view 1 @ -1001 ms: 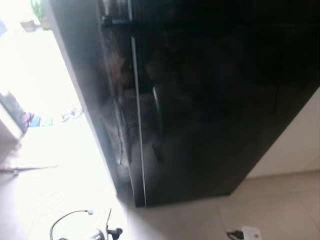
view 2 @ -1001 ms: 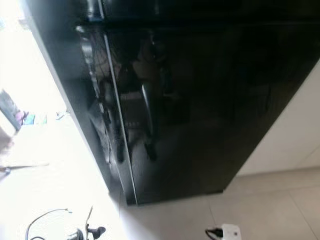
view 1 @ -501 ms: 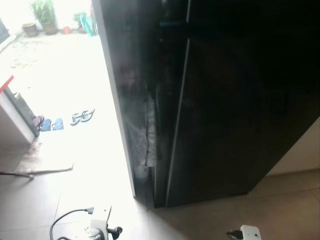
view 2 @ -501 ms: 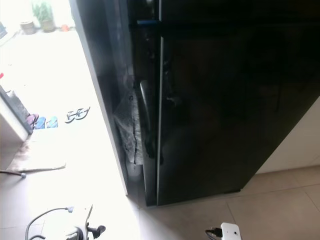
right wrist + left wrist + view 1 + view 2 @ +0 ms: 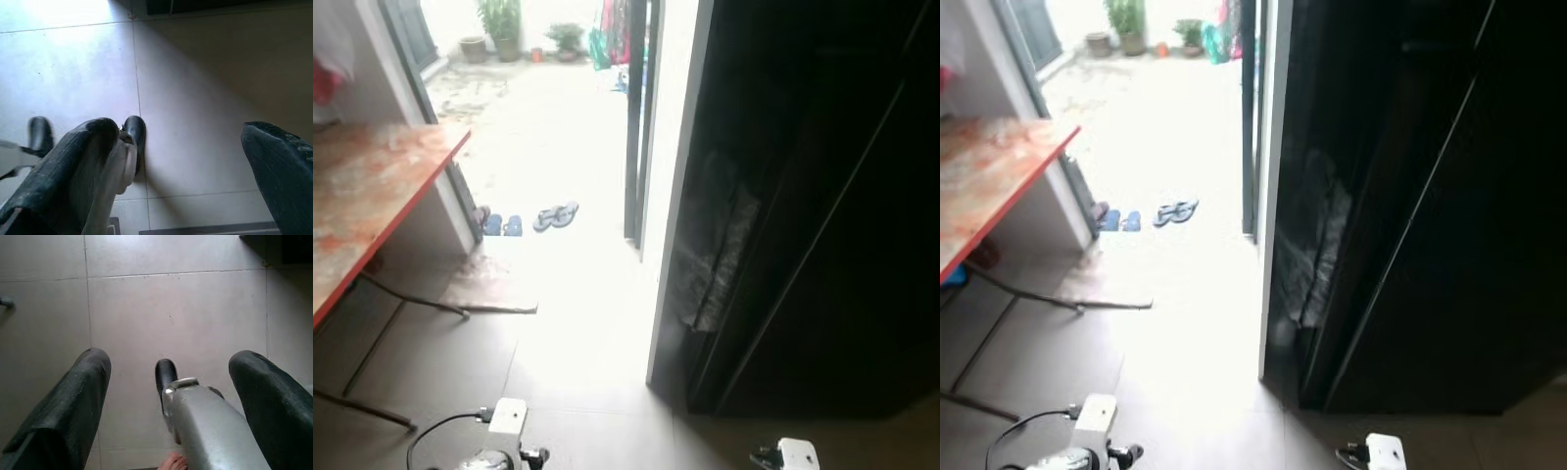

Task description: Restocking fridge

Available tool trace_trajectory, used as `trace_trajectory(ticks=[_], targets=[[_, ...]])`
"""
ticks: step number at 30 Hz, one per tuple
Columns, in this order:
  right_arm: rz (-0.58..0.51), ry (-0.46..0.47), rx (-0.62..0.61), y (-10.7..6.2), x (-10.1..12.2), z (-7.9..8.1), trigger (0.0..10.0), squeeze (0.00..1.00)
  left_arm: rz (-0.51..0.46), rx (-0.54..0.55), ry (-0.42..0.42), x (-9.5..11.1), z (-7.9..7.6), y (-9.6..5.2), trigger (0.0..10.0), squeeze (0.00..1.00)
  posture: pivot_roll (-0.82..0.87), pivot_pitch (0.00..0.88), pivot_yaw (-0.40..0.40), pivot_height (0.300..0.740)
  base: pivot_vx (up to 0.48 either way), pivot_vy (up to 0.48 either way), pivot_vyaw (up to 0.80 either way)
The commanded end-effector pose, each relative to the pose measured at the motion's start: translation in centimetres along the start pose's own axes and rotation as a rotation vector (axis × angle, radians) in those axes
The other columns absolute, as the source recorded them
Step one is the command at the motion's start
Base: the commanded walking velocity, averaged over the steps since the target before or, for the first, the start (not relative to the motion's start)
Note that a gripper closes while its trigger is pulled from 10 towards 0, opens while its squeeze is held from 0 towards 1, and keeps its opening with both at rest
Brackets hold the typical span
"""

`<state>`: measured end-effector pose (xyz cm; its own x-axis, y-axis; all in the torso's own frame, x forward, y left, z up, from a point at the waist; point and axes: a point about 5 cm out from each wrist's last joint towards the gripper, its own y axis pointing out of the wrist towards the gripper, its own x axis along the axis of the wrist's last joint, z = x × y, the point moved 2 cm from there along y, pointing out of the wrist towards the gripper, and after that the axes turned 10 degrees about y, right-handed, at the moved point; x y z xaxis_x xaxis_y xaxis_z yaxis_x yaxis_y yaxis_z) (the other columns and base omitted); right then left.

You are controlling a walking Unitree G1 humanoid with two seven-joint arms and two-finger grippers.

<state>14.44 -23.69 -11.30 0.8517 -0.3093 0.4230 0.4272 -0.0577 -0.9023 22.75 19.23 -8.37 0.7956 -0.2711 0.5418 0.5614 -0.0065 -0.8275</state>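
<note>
The tall black glossy fridge point(image 5: 842, 225) stands at the right in the eye views, seen from its left corner. Its door looks shut against the body, and the dark side panel point(image 5: 1317, 245) reflects the room. Both arms hang at my sides. My left gripper point(image 5: 168, 357) is open over grey floor tiles with nothing between its fingers point(image 5: 73, 401). My right gripper point(image 5: 180, 126) is also open and empty above the tiles. My own black feet point(image 5: 134, 132) show between the fingers.
A bright open doorway point(image 5: 597, 147) leads out to a yard with potted plants point(image 5: 499, 20). Slippers point(image 5: 556, 215) lie at the threshold. A table with a worn red top point(image 5: 372, 196) and thin metal legs stands at the left. A door frame post point(image 5: 675, 196) borders the fridge.
The camera has swung left: the fridge has slid to the right of the picture, and the doorway, yard and red table have come into view. Both arms still hang.
</note>
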Motion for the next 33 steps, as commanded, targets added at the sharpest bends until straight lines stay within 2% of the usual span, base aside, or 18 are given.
trace_trajectory(ticks=[1, 10, 33], targets=[[-0.010, 0.007, 0.019, 0.15, 0.37, 0.78, 10.0, 0.00, 0.036, 0.004, -0.007, -1.12, 0.33, -0.14, 10.0, 0.00, 0.00, 0.000, -0.048, 0.740, 0.000, 0.382, 0.00], [-0.013, -0.001, 0.013, 0.15, 0.39, 0.72, 10.0, 0.00, 0.035, 0.001, -0.007, -1.12, 0.30, -0.14, 10.0, 0.00, 0.00, 0.000, -0.048, 0.740, 0.000, 0.382, 0.00], [-0.010, -0.009, 0.018, 0.16, 0.42, 0.79, 10.0, 0.00, 0.039, 0.006, 0.012, -1.08, 0.41, -0.14, 10.0, 0.00, 0.00, 0.000, -0.048, 0.740, 0.000, 0.000, 0.80]])
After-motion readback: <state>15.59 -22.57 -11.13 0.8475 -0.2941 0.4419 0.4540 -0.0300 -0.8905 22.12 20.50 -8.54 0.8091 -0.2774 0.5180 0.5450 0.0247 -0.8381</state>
